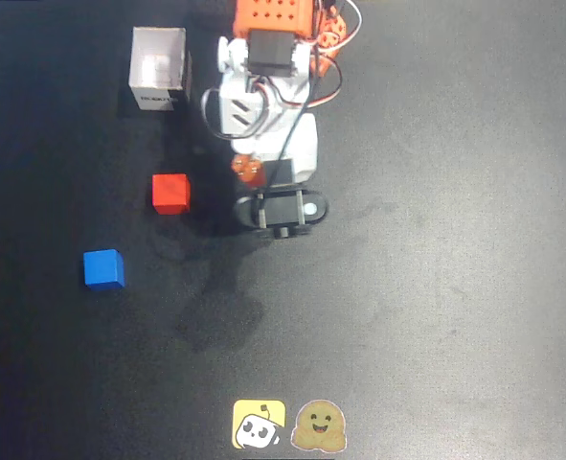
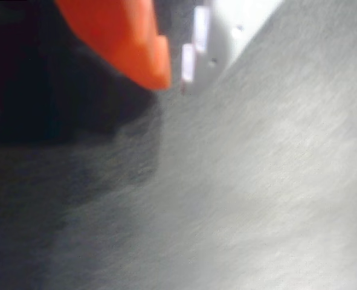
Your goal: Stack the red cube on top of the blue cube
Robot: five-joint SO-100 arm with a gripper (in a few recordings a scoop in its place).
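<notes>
Left of centre in the overhead view:
Red cube (image 1: pixel 169 193): on the dark mat; likely light, rigid; grip opposite flat faces
Blue cube (image 1: pixel 103 268): lower left of it, well apart
Gripper (image 1: pixel 249 171): folded by the arm's base; fingers together

A dark, nearly black table (image 1: pixel 455 240) fills the overhead view from edge to edge, its matte surface faintly scuffed. Light falls unevenly, leaving a paler grey sheen across the middle and right, and soft shadows left of centre. In the wrist view the same surface (image 2: pixel 257 199) looks grey and finely grained, bright on the right and sinking into shadow on the left.
</notes>
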